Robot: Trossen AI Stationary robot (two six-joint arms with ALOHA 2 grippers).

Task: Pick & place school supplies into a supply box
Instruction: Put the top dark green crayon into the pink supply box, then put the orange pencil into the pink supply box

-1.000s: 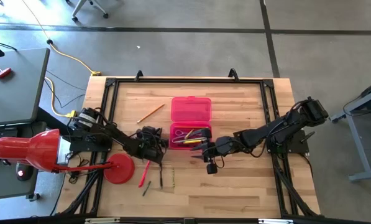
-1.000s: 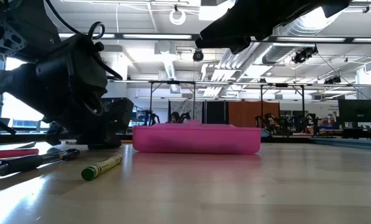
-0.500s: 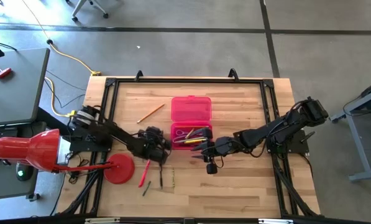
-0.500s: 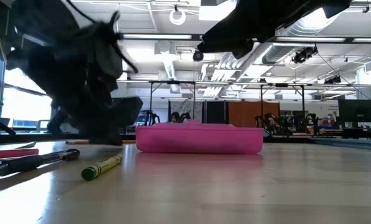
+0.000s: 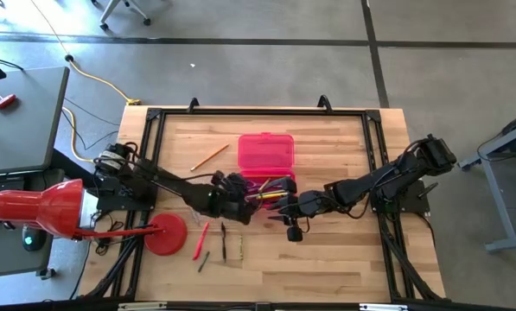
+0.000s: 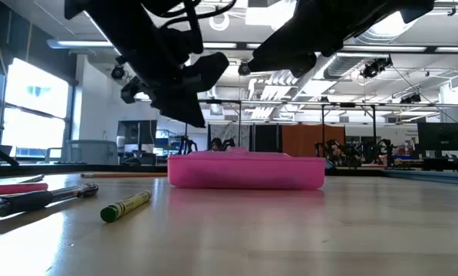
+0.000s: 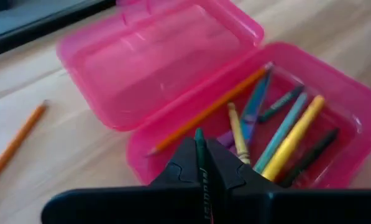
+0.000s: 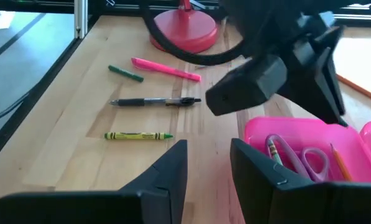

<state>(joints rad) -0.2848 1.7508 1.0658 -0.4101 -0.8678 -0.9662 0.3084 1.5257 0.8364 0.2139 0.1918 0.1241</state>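
Observation:
The pink supply box lies open, lid flat toward the far edge. Its tray holds pencils, crayons and purple scissors. My left gripper hovers over the tray's left end, shut on a dark green crayon. My right gripper hangs open just off the tray's near right corner, touching nothing. A pink pen, a black pen, a green crayon and a yellow-green crayon lie flat on the table near the box's left. My left gripper pinches the dark green crayon between its two fingers. The crayon runs along the fingers, and its tip sticks out past them toward the tray. It is lifted clear of the table, above the tray's left end.
A red round disc sits at the near left, with a red-covered object beyond the table's left edge. An orange pencil lies left of the lid. The table's near right part is bare wood.
My left gripper has risen from the table left of the box and moved right, toward the tray's left end, shut on the dark green crayon. My right gripper has stayed where it was.

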